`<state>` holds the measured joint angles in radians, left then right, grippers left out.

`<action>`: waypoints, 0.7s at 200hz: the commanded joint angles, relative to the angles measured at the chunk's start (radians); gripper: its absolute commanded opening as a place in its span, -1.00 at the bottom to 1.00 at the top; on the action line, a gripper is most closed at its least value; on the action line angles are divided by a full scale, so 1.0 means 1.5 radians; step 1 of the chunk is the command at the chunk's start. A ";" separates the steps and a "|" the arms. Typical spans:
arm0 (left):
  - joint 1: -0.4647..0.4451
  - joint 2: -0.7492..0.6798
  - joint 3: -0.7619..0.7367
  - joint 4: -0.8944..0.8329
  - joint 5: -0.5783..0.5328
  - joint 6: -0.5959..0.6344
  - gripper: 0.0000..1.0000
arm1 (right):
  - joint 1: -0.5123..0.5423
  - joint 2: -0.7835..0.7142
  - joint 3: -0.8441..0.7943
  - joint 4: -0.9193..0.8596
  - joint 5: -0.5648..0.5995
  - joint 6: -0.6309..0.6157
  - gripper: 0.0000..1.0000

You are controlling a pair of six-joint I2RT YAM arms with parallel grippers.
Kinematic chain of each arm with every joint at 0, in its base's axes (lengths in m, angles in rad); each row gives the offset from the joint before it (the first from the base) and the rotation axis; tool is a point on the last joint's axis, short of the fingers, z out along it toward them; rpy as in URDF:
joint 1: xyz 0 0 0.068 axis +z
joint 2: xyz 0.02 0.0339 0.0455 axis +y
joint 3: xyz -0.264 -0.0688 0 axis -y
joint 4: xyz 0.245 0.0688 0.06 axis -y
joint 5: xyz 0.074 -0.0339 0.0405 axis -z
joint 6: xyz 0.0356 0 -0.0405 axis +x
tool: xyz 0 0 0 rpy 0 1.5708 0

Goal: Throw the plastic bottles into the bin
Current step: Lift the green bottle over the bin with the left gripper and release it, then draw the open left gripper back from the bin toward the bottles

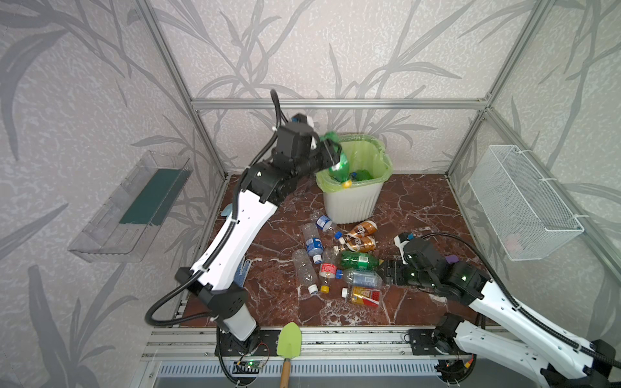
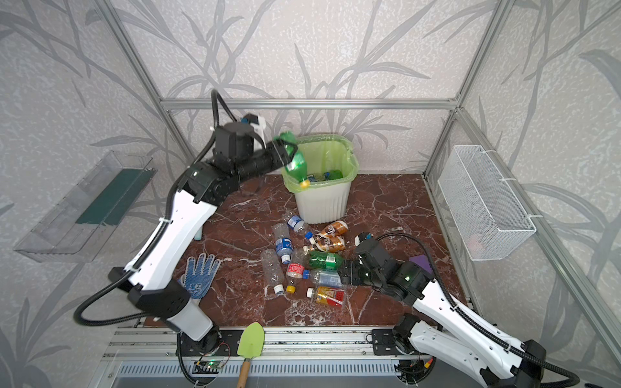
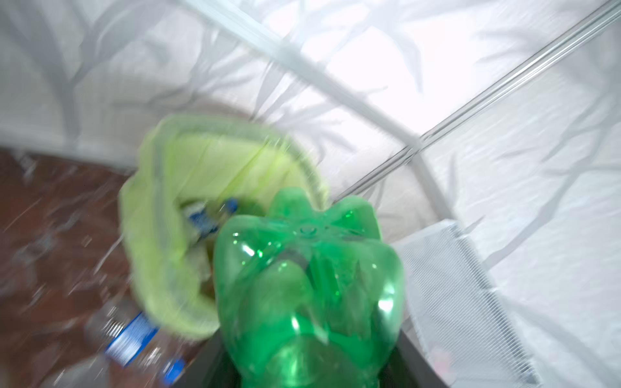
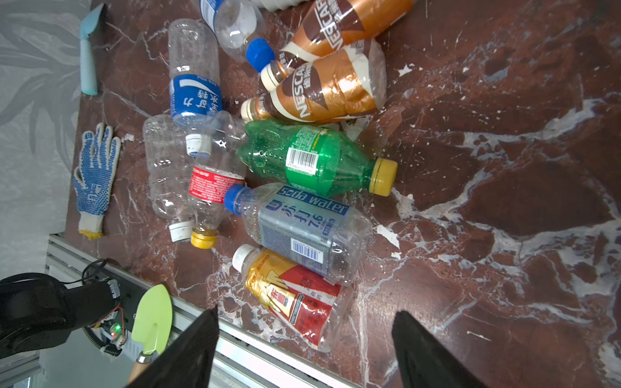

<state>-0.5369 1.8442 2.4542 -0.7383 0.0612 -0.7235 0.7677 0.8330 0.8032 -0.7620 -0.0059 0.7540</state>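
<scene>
The left pincer (image 1: 331, 152) hangs over the near-left rim of the bin (image 1: 353, 205) with a green bottle (image 1: 337, 164) between its fingers, cap down. The frames are too blurred to tell whether the jaws are clamped on it or have let go. The left wrist view shows the bottle's lobed base right in front of that pincer and the bin's mouth beyond it.

The right pincer (image 4: 305, 310) is low over the table with its jaws wide apart and nothing between them.

The bin, below and beyond the left pincer, is white, ribbed and tapered, and lined with a light green bag (image 1: 371, 151) folded over its rim. Inside lie another green bottle (image 1: 363, 174) and some with blue caps and labels. A clear tray (image 1: 100, 242) on the wall on that pincer's side holds a dark green sheet (image 1: 151, 198). A wire basket (image 1: 524, 201) hangs on the wall on the right pincer's side; what is in it I cannot make out.

The other bottles lie on their sides in a loose heap ahead of the right pincer:
- nearest its tips, a red-and-yellow one (image 4: 295, 299)
- next, a soda-water one (image 4: 302, 228)
- then a green yellow-capped one (image 4: 316, 161)
- farther on, two brown-and-white ones (image 4: 332, 90)
- beside these, clear ones with blue labels (image 4: 195, 97) or a red label (image 4: 215, 184).
</scene>
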 commanded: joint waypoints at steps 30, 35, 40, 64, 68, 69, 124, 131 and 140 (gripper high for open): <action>0.063 0.076 0.161 0.033 0.090 0.005 0.98 | -0.005 -0.019 0.035 -0.051 0.028 0.015 0.71; 0.058 0.042 0.117 0.065 0.098 0.012 0.98 | -0.006 -0.017 0.035 -0.051 0.029 0.015 0.72; 0.053 0.016 0.087 0.089 0.102 0.021 0.98 | -0.006 -0.015 0.035 -0.048 0.029 0.015 0.73; 0.040 -0.020 0.118 0.042 0.123 0.063 0.98 | -0.009 0.009 0.034 -0.032 0.016 0.012 0.72; 0.039 -0.024 0.122 0.030 0.131 0.068 0.98 | -0.008 0.012 0.034 -0.029 0.013 0.013 0.72; 0.039 -0.025 0.123 0.027 0.132 0.069 0.98 | -0.008 0.013 0.034 -0.028 0.013 0.013 0.72; 0.030 -0.287 -0.328 0.119 0.092 0.069 0.91 | -0.008 0.026 0.020 -0.027 -0.003 0.036 0.70; 0.031 -0.317 -0.378 0.122 0.078 0.068 0.91 | -0.008 0.031 0.018 -0.032 -0.009 0.038 0.69; 0.033 -0.346 -0.432 0.100 0.061 0.067 0.91 | -0.007 0.040 0.018 -0.044 -0.018 0.038 0.69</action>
<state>-0.4942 1.3914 2.0251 -0.5980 0.2192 -0.6285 0.7593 0.8722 0.8349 -0.7963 -0.0040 0.7948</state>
